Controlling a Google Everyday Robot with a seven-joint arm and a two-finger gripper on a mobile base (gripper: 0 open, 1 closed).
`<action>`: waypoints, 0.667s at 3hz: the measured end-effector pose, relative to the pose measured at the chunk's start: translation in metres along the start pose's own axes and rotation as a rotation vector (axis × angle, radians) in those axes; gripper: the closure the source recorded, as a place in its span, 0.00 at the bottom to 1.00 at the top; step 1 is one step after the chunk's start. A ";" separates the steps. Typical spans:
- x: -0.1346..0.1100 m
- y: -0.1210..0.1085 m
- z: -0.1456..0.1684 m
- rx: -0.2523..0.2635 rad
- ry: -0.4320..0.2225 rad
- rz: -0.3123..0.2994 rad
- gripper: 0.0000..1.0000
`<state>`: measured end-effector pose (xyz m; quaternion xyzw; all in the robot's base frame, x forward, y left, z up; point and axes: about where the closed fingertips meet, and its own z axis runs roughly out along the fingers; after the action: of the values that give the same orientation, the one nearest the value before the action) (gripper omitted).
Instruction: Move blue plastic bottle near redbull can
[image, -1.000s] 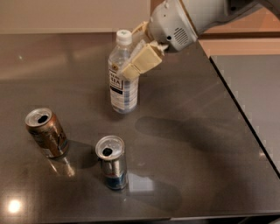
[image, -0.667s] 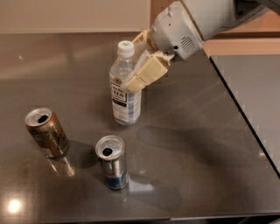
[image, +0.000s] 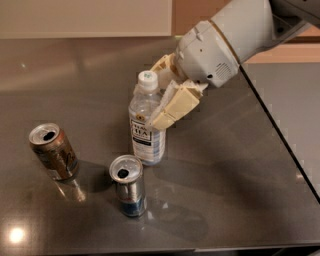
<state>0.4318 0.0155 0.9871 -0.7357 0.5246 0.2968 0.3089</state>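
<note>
Only the one camera view here. I've got the gripper (image: 153, 96) over the middle of the table (image: 240, 190), coming in from the far right corner. Its fingers (image: 176, 106) are clamped around the blue plastic bottle (image: 146, 131), one in front and one behind, up near the shoulder. The bottle's upright, but I honestly can't tell if its base is touching the table. It's just beside the redbull can (image: 128, 192), on that can's far side, and the can stands closer to the near edge. A brown can (image: 53, 151) stands toward the left edge, apart from both.
</note>
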 end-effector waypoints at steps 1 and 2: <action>0.007 0.013 0.006 -0.043 0.002 -0.017 1.00; 0.014 0.022 0.012 -0.075 0.006 -0.033 1.00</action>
<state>0.4131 0.0109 0.9653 -0.7563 0.5016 0.3091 0.2844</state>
